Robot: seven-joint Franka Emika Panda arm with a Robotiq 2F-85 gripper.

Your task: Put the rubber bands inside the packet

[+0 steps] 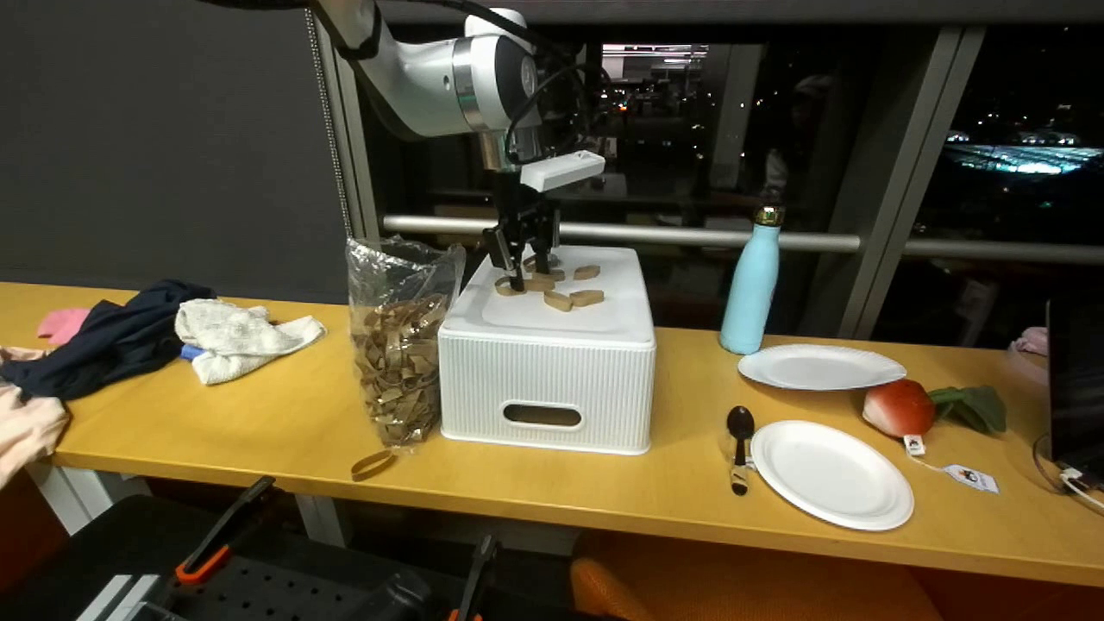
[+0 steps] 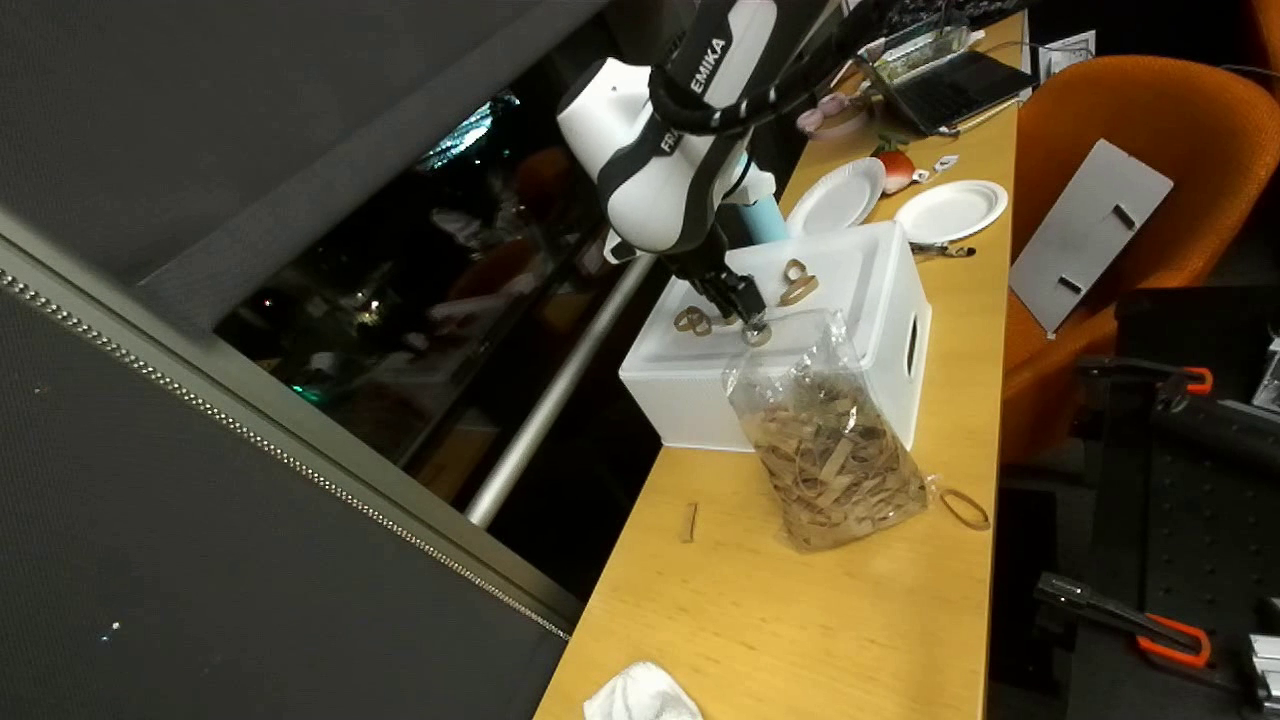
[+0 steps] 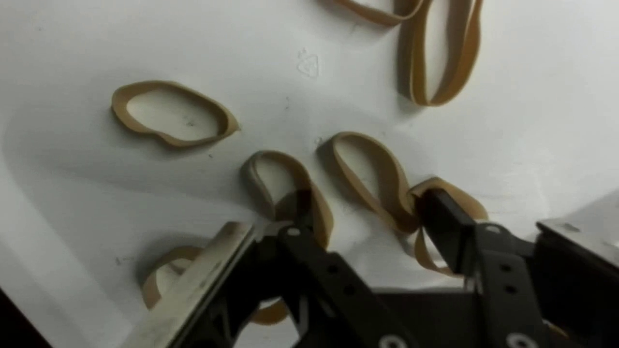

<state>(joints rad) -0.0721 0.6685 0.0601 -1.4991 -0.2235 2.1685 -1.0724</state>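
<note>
Tan rubber bands (image 1: 559, 301) lie scattered across the top of the white box (image 1: 492, 371), and the gripper (image 3: 370, 205) points down among them with its two fingers (image 3: 445, 217) parted, a loop (image 3: 390, 174) lying in the gap, though I can't tell whether either tip touches it. Just beside the box, the clear packet (image 1: 405, 272) stands on the wooden table (image 1: 267, 414), brown loops (image 1: 397, 371) filling its lower part, one loose band (image 1: 366, 463) near its base.

Dark window (image 1: 681, 172) with bright spots; in the wrist view, soft shadows beside rubber bands (image 3: 391, 179), fingers (image 3: 445, 232) blurry.
</note>
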